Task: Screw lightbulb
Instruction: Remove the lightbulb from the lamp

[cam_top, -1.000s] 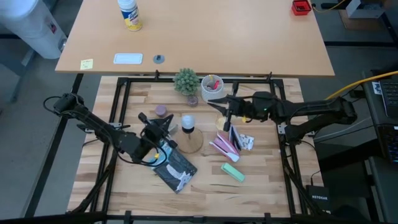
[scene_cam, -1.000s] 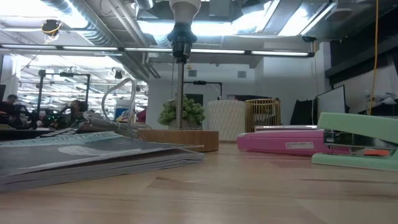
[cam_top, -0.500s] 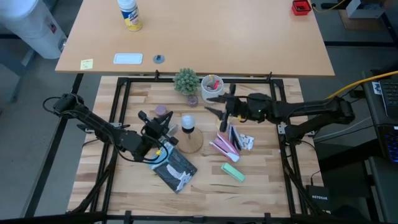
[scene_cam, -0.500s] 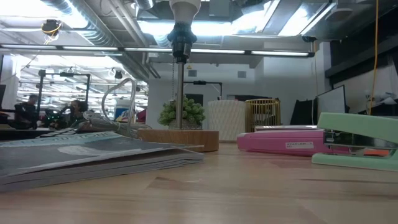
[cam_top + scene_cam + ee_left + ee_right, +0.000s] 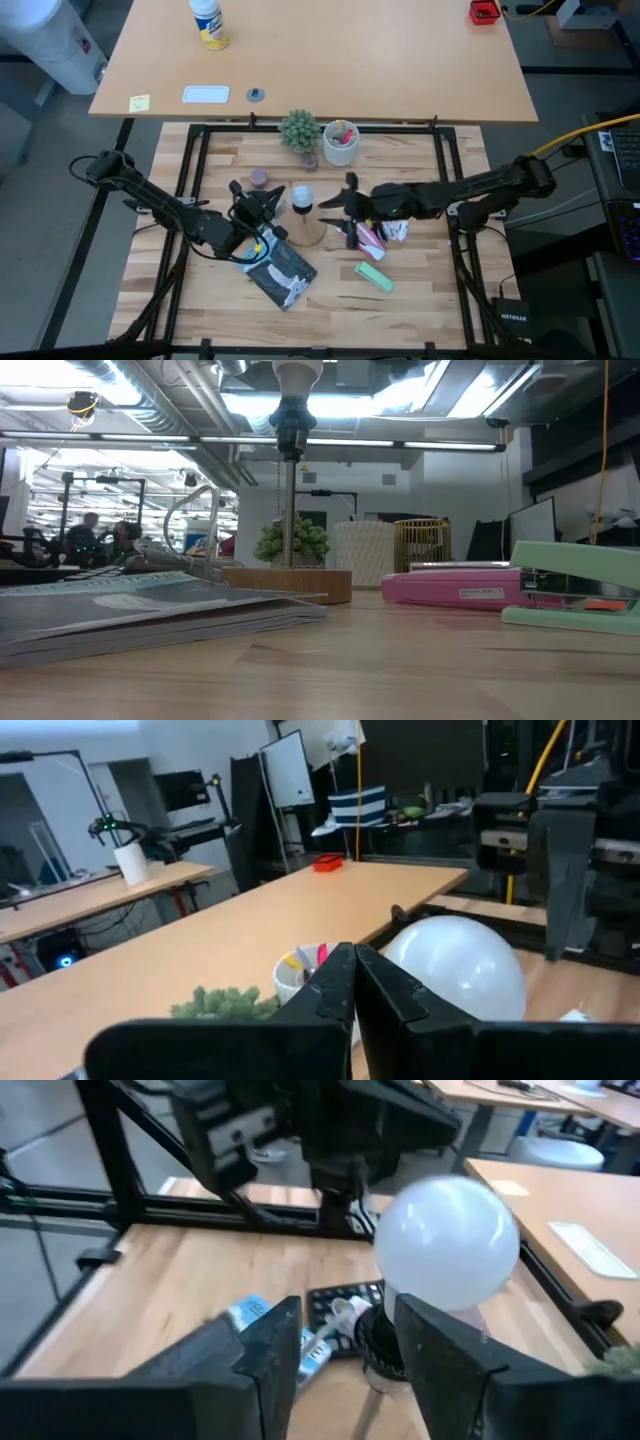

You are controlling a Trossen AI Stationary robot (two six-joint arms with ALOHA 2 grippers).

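Whitish lightbulb [image 5: 446, 1242] faces the half-open, empty right claw [image 5: 345, 1345].

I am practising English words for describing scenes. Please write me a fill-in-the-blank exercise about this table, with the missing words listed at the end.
1. The lightbulb sits on top of the wooden ____ stand.
2. The left end effector has its fingers ____.
3. The right end effector, with open fingers, is on the bulb's ____ side in the high view.
4. The mint green stapler lies on the ____.

Missing words: round; shut; right; table
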